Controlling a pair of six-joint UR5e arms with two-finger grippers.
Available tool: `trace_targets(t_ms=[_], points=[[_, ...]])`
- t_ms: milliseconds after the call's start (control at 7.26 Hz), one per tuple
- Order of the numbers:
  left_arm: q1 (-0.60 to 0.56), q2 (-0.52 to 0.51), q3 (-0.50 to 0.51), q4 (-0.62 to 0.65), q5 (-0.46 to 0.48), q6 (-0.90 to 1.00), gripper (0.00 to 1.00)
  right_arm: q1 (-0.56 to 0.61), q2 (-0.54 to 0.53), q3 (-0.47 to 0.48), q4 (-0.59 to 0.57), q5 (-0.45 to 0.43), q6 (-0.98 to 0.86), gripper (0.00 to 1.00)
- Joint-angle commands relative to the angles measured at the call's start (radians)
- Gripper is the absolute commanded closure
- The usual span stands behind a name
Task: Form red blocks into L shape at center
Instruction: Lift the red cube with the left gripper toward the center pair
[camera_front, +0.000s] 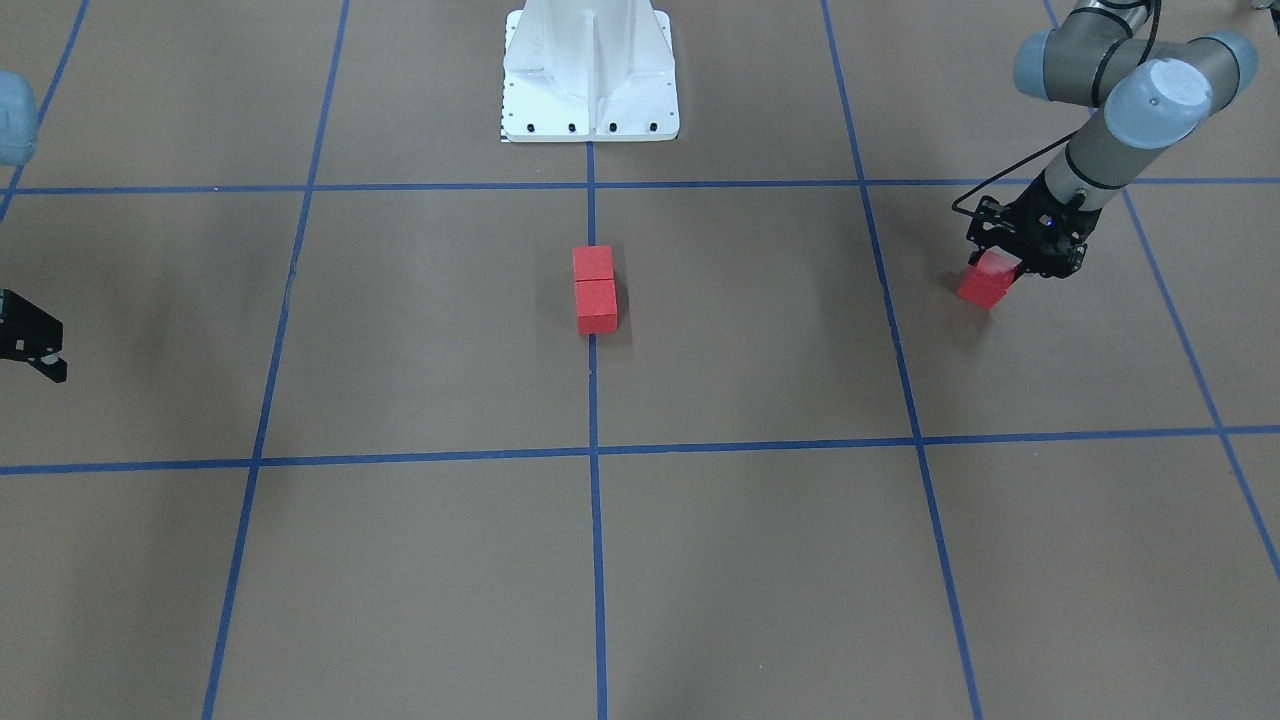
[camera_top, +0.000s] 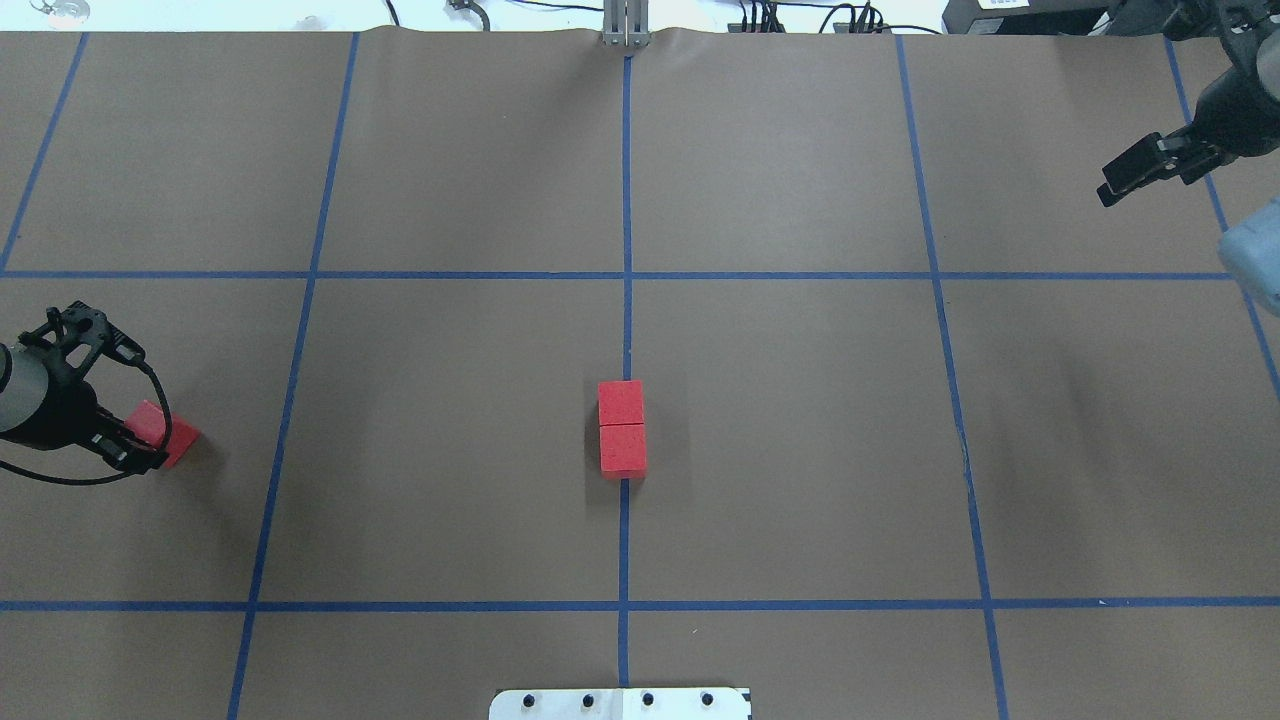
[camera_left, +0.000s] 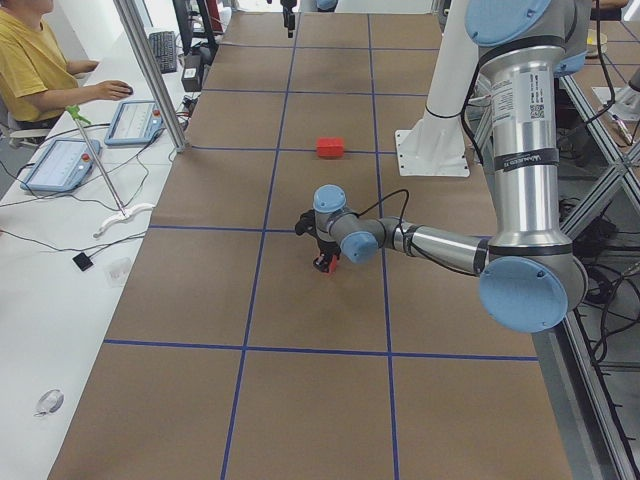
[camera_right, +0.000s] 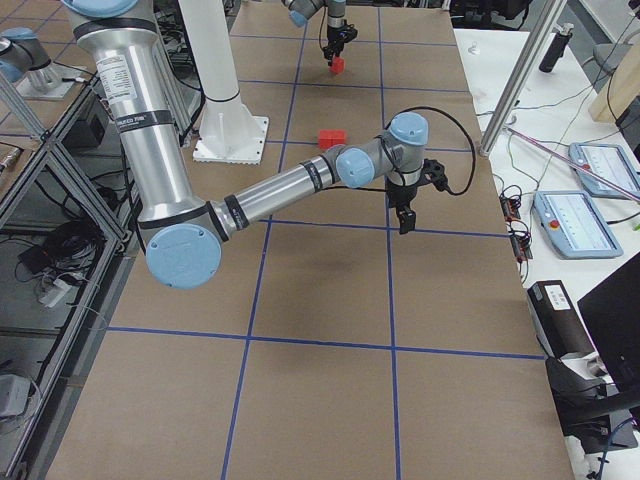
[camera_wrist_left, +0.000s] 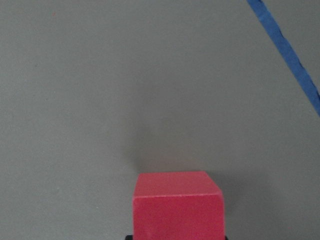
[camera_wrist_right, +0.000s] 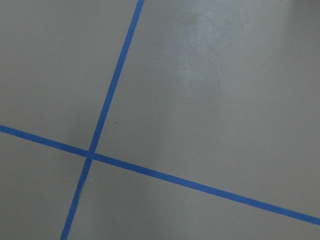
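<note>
block (camera_front: 986, 284) pinched in left end effector (camera_front: 1003, 268), well apart from centre pair (camera_front: 595, 291); lift clear of surface (camera_front: 760, 340), carry across, set flush beside one end, edges square.

Robotics lab: blue-taped grid table (camera_top: 800, 450), operator (camera_left: 30, 60) beside teach pendants (camera_left: 135, 120).

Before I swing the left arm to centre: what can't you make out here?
Third red block in the left gripper: lifted or resting, unclear; wrist view's bottom edge crops it, gripper partly covers it overhead.
Right gripper: open, but unclear in some views; front view's left edge cuts it, small overhead.
Centre pair: seam too small.
</note>
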Motion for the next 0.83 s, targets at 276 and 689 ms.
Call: trace_targets(t_ms=[276, 689], points=[[-0.003, -0.164, -0.008, 0.009, -0.003, 0.01, 0.93, 0.0, 0.0, 0.0, 0.0, 0.0, 0.0, 0.01], [-0.002, -0.374, -0.011, 0.188, -0.003, 0.053, 1.0, 0.0, 0.0, -0.002, 0.0, -0.002, 0.0, 0.01]])
